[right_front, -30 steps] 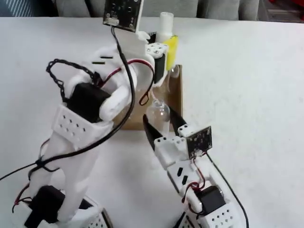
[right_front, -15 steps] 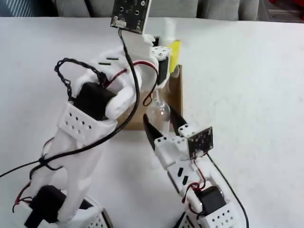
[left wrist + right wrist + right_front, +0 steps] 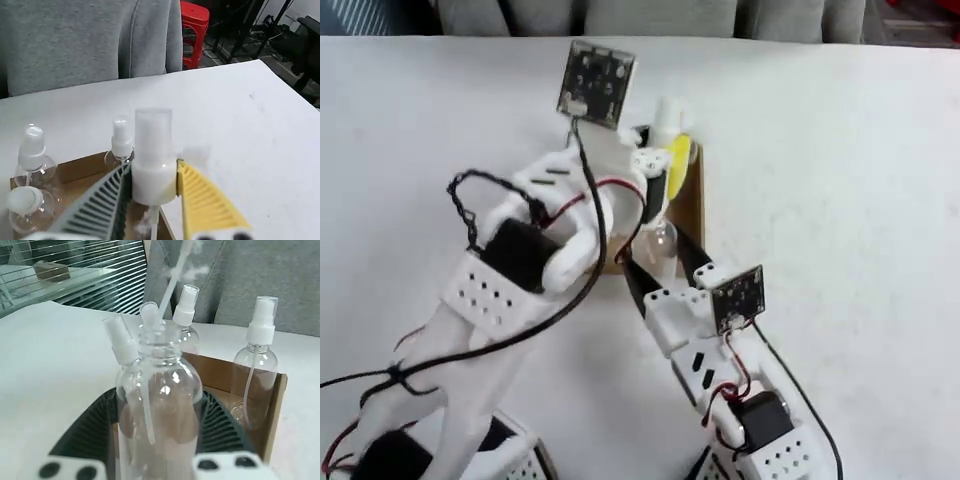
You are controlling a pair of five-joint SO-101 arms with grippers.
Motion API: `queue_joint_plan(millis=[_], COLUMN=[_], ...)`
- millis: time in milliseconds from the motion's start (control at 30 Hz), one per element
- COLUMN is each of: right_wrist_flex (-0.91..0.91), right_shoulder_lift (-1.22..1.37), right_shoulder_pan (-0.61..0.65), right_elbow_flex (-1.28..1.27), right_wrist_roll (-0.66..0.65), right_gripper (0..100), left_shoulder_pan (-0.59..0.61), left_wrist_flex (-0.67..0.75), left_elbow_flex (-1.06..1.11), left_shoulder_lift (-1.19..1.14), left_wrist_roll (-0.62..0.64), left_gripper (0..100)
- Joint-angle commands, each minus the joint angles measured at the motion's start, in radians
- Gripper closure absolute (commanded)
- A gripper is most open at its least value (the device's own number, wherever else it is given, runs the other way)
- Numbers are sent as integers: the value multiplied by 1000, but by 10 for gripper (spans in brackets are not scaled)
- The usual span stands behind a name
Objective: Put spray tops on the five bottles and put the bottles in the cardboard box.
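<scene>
- My left fingers (image 3: pixel 200 200) are closed on the white spray top (image 3: pixel 152 160), pinching its collar. My right fingers (image 3: pixel 90 435) clamp the clear bottle (image 3: pixel 160 405) round its belly.
- The bottle is mid-desk (image 3: pixel 840 150), just outside the near wall of the cardboard box (image 3: pixel 692 200), with the dip tube (image 3: pixel 171 284) threaded into its neck.
- I judge both light: thin, smooth plastic, slippery and crushable, with a bendy tube.
</scene>
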State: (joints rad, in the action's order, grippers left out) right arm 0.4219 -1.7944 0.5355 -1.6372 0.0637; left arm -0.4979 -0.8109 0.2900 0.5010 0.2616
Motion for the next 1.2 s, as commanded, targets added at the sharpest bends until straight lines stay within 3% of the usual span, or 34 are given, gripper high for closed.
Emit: queue_joint_plan(millis=[0, 333, 933, 1167], right_wrist_flex=[-13, -13, -38, -38], right_shoulder_lift=[-12, -12, -12, -12], right_shoulder_pan=[-1, -2, -70, -71], right_elbow_flex=[14, 12, 12, 12], right_wrist_roll=[3, 3, 9, 9], right_gripper=[984, 984, 984, 984], left_shoulder_pan=[-21, -79, -85, -85], left_wrist_flex=[141, 161, 161, 161], left_elbow_flex=[157, 393, 526, 557], left_shoulder_lift=[125, 335, 351, 371], left_wrist_roll=[14, 12, 6, 12], left_gripper=[980, 980, 976, 792])
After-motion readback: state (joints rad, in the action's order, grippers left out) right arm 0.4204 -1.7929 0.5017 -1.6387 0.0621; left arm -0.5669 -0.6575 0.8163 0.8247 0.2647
